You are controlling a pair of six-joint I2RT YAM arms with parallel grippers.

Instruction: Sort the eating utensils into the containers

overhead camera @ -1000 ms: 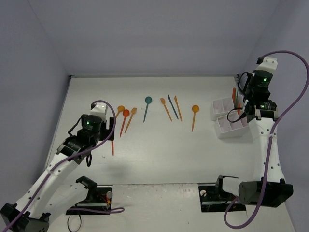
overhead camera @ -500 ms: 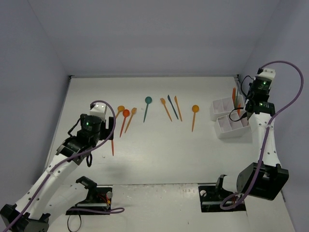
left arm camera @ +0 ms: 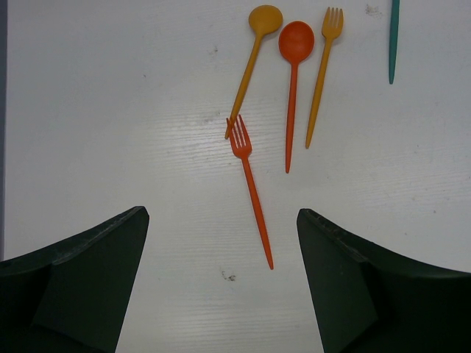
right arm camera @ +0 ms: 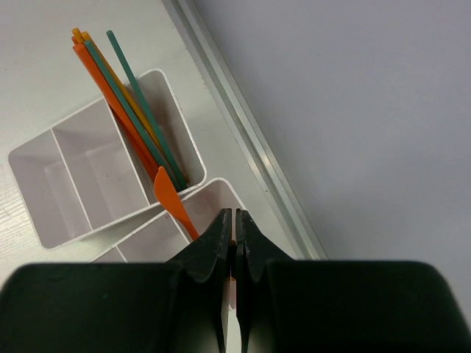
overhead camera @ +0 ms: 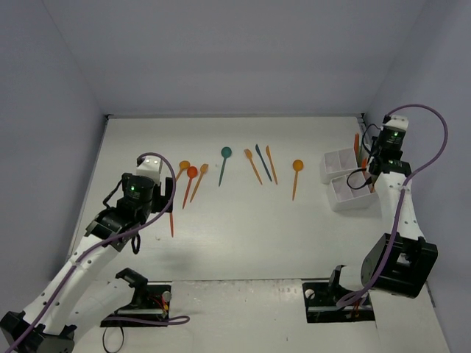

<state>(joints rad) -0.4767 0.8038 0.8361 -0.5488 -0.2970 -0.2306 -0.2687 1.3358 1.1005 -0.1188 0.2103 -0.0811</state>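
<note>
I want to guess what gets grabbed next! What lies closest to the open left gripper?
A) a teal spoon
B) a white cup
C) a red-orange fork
C: in the left wrist view the red-orange fork lies just ahead of the left gripper, nearer than anything else.

Orange, red-orange and teal utensils (overhead camera: 296,176) lie scattered across the white table (overhead camera: 243,243) — one teal spoon (overhead camera: 224,163) among them — while two white containers (overhead camera: 341,160) sit at its right edge, thin utensils standing in the farther one.

surface: white table (overhead camera: 243,228) | left: red-orange fork (left arm camera: 254,195), yellow-orange spoon (left arm camera: 248,73), red spoon (left arm camera: 292,103), orange fork (left arm camera: 320,81) | centre: teal spoon (overhead camera: 223,169), orange spoon (overhead camera: 295,182) | right: white containers (overhead camera: 337,162)
</note>
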